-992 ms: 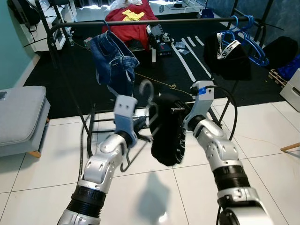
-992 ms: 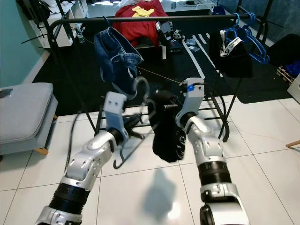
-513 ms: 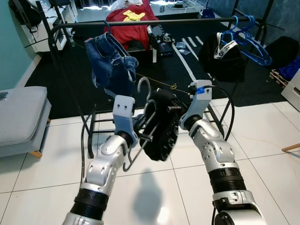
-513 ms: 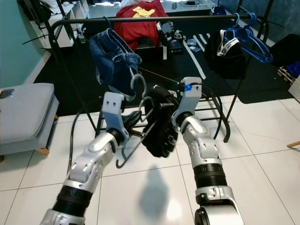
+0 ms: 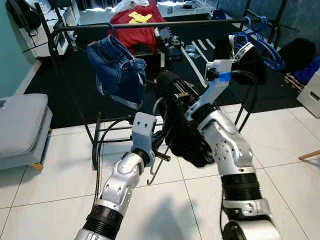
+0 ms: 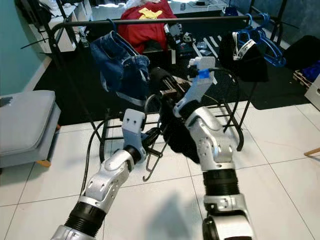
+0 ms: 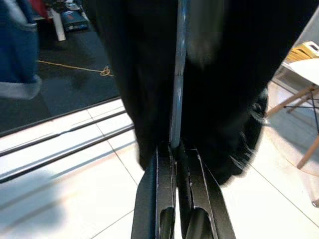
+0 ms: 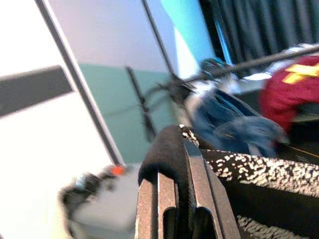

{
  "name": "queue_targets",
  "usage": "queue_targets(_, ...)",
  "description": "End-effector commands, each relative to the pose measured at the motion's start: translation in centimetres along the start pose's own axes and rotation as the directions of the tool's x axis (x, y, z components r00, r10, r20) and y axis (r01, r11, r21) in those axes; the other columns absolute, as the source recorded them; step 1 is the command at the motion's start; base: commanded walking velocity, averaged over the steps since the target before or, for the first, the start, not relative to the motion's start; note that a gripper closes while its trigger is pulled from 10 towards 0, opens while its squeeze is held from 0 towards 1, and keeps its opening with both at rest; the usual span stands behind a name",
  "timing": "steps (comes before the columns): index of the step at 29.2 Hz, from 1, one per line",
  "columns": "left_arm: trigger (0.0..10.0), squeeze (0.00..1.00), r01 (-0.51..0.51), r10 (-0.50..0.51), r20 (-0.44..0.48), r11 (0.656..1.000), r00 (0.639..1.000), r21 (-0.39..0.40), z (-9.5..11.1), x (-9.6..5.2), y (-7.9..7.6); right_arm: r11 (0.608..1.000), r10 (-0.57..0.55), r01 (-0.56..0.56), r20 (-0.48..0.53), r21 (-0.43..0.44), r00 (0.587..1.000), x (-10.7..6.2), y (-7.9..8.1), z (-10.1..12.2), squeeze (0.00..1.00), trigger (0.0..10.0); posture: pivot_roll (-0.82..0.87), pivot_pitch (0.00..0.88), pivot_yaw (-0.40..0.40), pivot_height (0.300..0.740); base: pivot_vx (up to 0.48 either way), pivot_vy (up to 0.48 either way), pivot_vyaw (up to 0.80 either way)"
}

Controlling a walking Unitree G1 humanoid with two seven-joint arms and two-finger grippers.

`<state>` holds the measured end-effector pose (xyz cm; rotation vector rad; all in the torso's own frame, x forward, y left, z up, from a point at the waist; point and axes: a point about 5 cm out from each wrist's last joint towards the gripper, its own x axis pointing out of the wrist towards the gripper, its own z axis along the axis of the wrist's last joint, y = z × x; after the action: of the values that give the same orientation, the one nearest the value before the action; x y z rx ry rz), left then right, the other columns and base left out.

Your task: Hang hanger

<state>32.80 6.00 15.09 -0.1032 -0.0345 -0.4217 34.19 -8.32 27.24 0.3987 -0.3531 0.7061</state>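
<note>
My left gripper (image 5: 163, 143) is shut on a grey hanger (image 7: 178, 74), whose hook (image 5: 156, 108) points up in front of me. A black garment (image 5: 187, 135) hangs from my right gripper between my arms. Above it, my right gripper (image 5: 172, 91) is shut on a fold of the garment's upper edge (image 8: 167, 149), which shows a speckled black-and-white side. The black clothes rail (image 5: 150, 24) runs across the view higher up and behind both grippers. Most of the hanger shows in front of the cloth.
Blue denim shorts (image 5: 118, 70) hang on the rail's left part, blue hangers (image 5: 262, 42) with a dark garment on its right. The rack's base bars (image 5: 112, 131) lie on the white tiles. A grey cushioned seat (image 5: 20, 125) stands left; a red garment (image 5: 140, 22) lies behind.
My right gripper has risen and pulled the garment's top edge up toward the rail. The left gripper with the hanger has shifted right and a little lower.
</note>
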Motion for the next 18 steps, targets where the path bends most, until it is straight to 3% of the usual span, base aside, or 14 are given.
queue_targets(1, 0.0, 0.00, -0.011, 0.011, -0.001, 1.000, 1.000, -0.012, -0.2, 0.0, 0.1, 0.997, 0.068, -0.069, 0.060, 0.014, 0.996, 0.2, 1.1, 1.1, 0.00, 10.0, 0.01, 0.086, 0.061, 0.740, 0.000, 0.000, 0.00)
queue_targets(3, 0.0, 0.00, -0.010, 0.010, -0.005, 1.000, 1.000, -0.012, -0.4, 0.0, 0.2, 0.992, 0.096, -0.106, 0.127, 0.070, 0.987, 0.5, 1.8, 1.9, 0.00, 10.0, 0.01, 0.084, 0.066, 0.740, 0.000, 0.000, 0.00)
queue_targets(5, 0.0, 0.00, -0.013, 0.013, 0.003, 1.000, 1.000, -0.014, -0.3, 0.1, 0.2, 0.990, 0.103, -0.115, 0.128, 0.086, 0.986, 0.5, 1.9, 1.9, 0.00, 10.0, 0.01, 0.083, 0.066, 0.740, 0.000, 0.000, 0.00)
queue_targets(9, 0.0, 0.00, -0.087, 0.088, 0.095, 0.996, 0.992, -0.017, 1.3, 0.7, 1.6, 0.999, 0.010, -0.017, -0.135, -0.047, 0.991, -1.1, 0.1, -1.9, 0.00, 10.0, 0.01, 0.083, 0.062, 0.740, 0.000, 0.000, 0.00)
queue_targets(10, 0.0, 0.00, -0.087, 0.088, 0.095, 0.996, 0.992, -0.017, 1.3, 0.7, 1.6, 0.999, 0.010, -0.017, -0.135, -0.047, 0.991, -1.1, 0.1, -1.9, 0.00, 10.0, 0.01, 0.083, 0.062, 0.740, 0.000, 0.000, 0.00)
queue_targets(12, 0.0, 0.00, -0.152, 0.150, 0.154, 0.988, 0.977, 0.004, 2.6, 0.7, 3.2, 0.996, -0.073, 0.059, -0.203, -0.073, 0.976, -2.3, -1.3, -3.2, 0.00, 10.0, 0.01, 0.084, 0.060, 0.740, 0.000, 0.000, 0.00)
queue_targets(15, 0.0, 0.00, -0.172, 0.167, 0.173, 0.985, 0.971, 0.011, 3.1, 0.7, 3.7, 0.993, -0.100, 0.083, -0.222, -0.085, 0.970, -2.7, -1.8, -3.5, 0.00, 10.0, 0.01, 0.084, 0.060, 0.740, 0.000, 0.000, 0.00)
queue_targets(18, 0.0, 0.00, -0.228, 0.210, 0.251, 0.973, 0.945, 0.043, 5.1, 0.3, 5.9, 0.959, -0.253, 0.190, -0.333, -0.209, 0.909, -5.3, -4.7, -5.6, 0.00, 10.0, 0.01, 0.084, 0.059, 0.740, 0.000, 0.000, 0.00)
